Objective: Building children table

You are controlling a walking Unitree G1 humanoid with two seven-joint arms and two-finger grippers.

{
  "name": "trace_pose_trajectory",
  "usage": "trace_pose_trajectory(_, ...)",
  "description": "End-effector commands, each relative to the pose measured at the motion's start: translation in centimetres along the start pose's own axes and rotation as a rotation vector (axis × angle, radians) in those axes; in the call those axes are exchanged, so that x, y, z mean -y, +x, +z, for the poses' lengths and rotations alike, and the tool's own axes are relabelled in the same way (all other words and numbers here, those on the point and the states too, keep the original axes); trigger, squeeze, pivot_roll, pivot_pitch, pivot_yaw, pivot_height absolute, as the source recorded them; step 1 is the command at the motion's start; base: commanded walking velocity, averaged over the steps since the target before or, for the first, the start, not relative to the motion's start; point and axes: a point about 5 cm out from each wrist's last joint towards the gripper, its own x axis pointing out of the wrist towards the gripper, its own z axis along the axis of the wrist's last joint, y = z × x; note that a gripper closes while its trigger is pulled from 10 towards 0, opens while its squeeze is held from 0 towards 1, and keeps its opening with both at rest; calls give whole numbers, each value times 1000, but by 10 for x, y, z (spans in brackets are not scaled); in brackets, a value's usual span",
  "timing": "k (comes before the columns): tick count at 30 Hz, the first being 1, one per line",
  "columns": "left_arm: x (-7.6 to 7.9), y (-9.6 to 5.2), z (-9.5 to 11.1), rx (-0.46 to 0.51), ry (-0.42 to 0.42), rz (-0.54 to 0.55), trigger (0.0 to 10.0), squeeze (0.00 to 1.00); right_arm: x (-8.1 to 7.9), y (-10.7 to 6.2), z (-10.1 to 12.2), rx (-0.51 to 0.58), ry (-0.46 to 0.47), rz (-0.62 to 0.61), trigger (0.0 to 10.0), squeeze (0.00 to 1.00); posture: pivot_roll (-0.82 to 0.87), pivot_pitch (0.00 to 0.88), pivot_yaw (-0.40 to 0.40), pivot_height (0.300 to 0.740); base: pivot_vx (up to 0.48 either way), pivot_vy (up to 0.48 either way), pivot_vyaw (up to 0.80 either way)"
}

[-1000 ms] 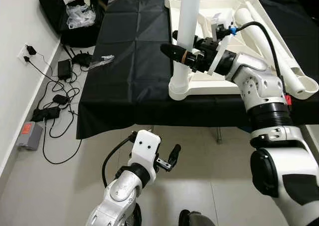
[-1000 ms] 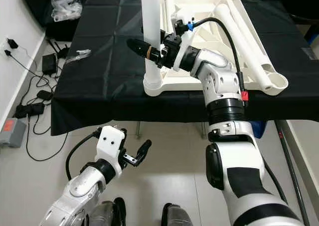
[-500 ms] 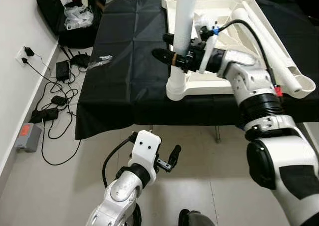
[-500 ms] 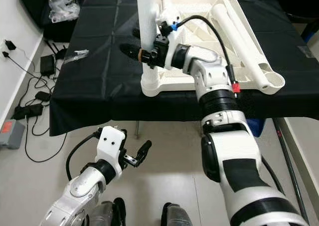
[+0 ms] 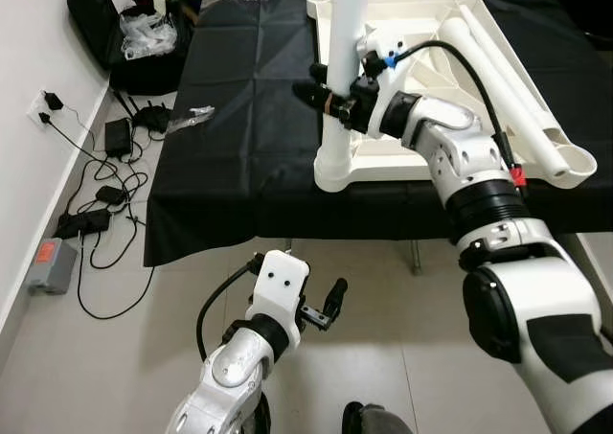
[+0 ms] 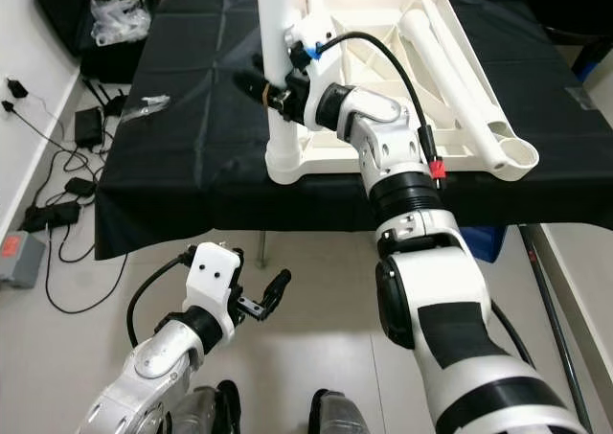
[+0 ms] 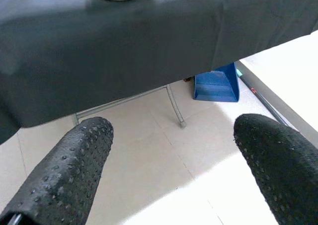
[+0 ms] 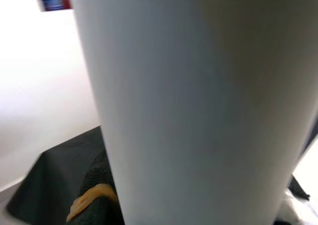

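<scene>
Leg (image 5: 347,32) stands upright in the tabletop's (image 5: 421,166) near-left corner socket; your right gripper (image 5: 324,101) is clamped around it. Your left gripper (image 5: 326,308) hangs open, at about table height

Both arms are built of rounded silver-white shells with black bands at the joints, the right arm (image 5: 479,180) showing a ribbed black collar and a small red tag just above it, with a black cable looping from forearm to wrist and a blue connector at the wrist. The left arm (image 5: 235,357) ends in a boxy white wrist block with two dark screw holes and its own black cable curling out the side. Each tool, the left tool (image 5: 330,300) and the right tool (image 5: 321,99), has long black fingers (image 7: 64,178) with a pebbled, dotted surface, and an orange band rings the right one.
</scene>
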Motion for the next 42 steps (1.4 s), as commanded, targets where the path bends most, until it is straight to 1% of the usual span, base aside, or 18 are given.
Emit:
trace_pose_trajectory(1, 1, -3, -3, -11, -2, 4, 10000, 0, 12, -11, -21, -86, 31, -194, 0, 0, 158, 235, -40, 740, 0, 0, 0)
trace_pose_trajectory(2, 1, -3, -3, -12, 0, 3, 10000, 0, 16, -16, -24, -86, 41, -302, 0, 0, 158, 233, -36, 740, 0, 0, 0)
trace_pose_trajectory(6, 1, -3, -3, -14, 1, 2, 10000, 0, 18, -19, -26, -85, 47, -370, 0, 0, 158, 232, -36, 740, 0, 0, 0)
trace_pose_trajectory(9, 0, -3, -4, -14, 3, -1, 10000, 0, 20, -27, -27, -68, 50, -580, 0, 0, 153, 232, -32, 740, 0, 0, 0)
trace_pose_trajectory(11, 0, -3, -4, -14, 3, -1, 10000, 0, 20, -27, -27, -68, 50, -580, 0, 0, 153, 232, -32, 740, 0, 0, 0)
trace_pose_trajectory(12, 0, -3, -3, -14, 4, -2, 10000, 0, 17, -31, -25, -37, 56, -709, 0, 0, 152, 232, -34, 740, 0, 0, 0)
trace_pose_trajectory(14, 0, -3, -3, -14, 4, -2, 10000, 0, 17, -31, -25, -37, 56, -709, 0, 0, 152, 232, -34, 740, 0, 0, 0)
trace_pose_trajectory(17, 0, -3, -3, -14, 6, -1, 10000, 0, 6, -34, -22, 33, 92, -909, 0, 0, 159, 237, -38, 740, 0, 0, 0)
trace_pose_trajectory(23, 0, -3, -3, -14, 7, 3, 10000, 0, -5, -25, -22, 59, 121, -946, 0, 0, 162, 240, -39, 740, 0, 0, 0)
trace_pose_trajectory(24, 0, -3, -3, -15, 5, 4, 10000, 0, -12, -19, -21, 63, 130, -906, 10000, 0, 160, 244, -37, 740, 0, 0, 0)
trace_pose_trajectory(26, 0, -3, -3, -15, 5, 4, 10000, 0, -12, -19, -21, 63, 130, -906, 10000, 0, 160, 244, -37, 740, 0, 0, 0)
trace_pose_trajectory(27, 0, -4, -3, -15, 4, 4, 10000, 0, -16, -13, -20, 64, 129, -847, 10000, 1000, 160, 244, -37, 740, 0, 0, 0)
trace_pose_trajectory(34, 0, -3, -2, -16, 3, 5, 10000, 0, -21, -5, -16, 77, 122, -712, 10000, 1000, 157, 247, -36, 740, 0, 0, 0)
trace_pose_trajectory(35, -1, -3, -2, -15, 2, 7, 10000, 0, -24, -2, -15, 58, 159, -542, 10000, 0, 158, 247, -38, 740, 0, 0, 0)
trace_pose_trajectory(36, -1, -3, -2, -15, 2, 7, 10000, 0, -24, -2, -15, 58, 159, -542, 10000, 0, 158, 247, -38, 740, 0, 0, 0)
trace_pose_trajectory(37, -1, -3, -2, -16, 1, 8, 10000, 0, -23, -3, -18, 30, 187, -398, 10000, 0, 156, 248, -38, 740, 0, 0, 0)
trace_pose_trajectory(39, -1, -3, -2, -16, 1, 8, 10000, 0, -21, -8, -21, -2, 212, -263, 10000, 0, 156, 248, -38, 740, 0, 0, 0)
trace_pose_trajectory(42, -1, -2, -2, -16, 2, 8, 10000, 0, -21, -12, -23, -22, 229, -193, 10000, 0, 158, 248, -37, 740, 0, 0, 0)
